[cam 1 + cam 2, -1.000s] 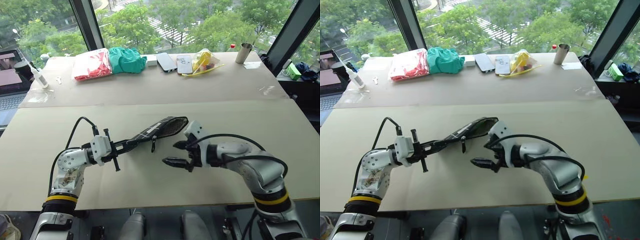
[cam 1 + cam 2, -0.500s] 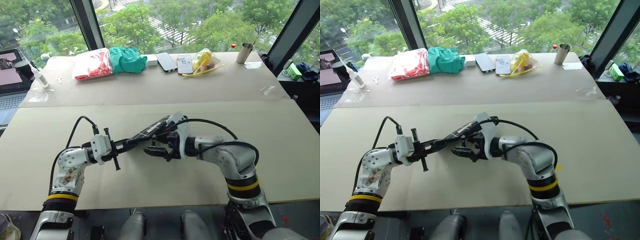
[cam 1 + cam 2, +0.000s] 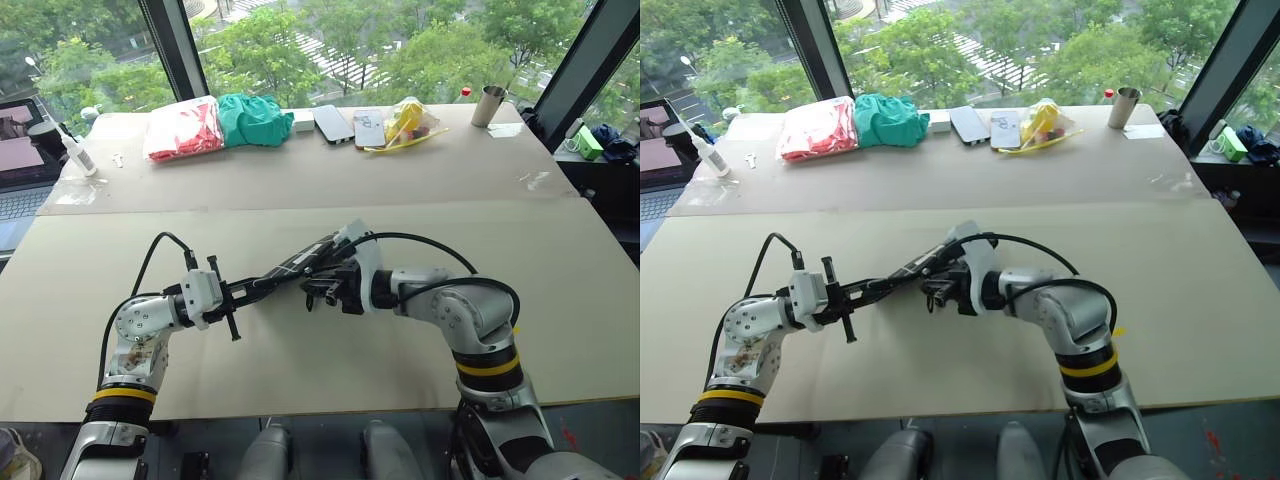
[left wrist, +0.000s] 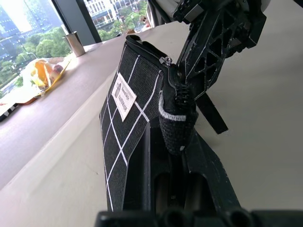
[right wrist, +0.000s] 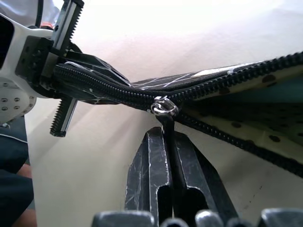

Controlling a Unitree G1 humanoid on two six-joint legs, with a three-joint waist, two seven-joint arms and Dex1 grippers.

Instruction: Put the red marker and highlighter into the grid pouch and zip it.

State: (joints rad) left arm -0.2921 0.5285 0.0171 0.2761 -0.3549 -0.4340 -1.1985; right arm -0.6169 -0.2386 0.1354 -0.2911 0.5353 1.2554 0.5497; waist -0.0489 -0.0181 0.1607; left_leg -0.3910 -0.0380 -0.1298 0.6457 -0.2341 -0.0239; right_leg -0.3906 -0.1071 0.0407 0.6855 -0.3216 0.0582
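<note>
Grid pouch [image 4: 124,113] pinched by left end effector [image 3: 262,283], right end effector [image 5: 166,142] clamping pull tab [image 5: 166,124].

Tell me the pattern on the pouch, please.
Black with thin white grid lines on the pouch, best seen in the left wrist view.

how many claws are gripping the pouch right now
2. The left claw clamps one end of the grid pouch, holding it above the table; the right claw is shut on the zipper pull tab partway along.
</note>
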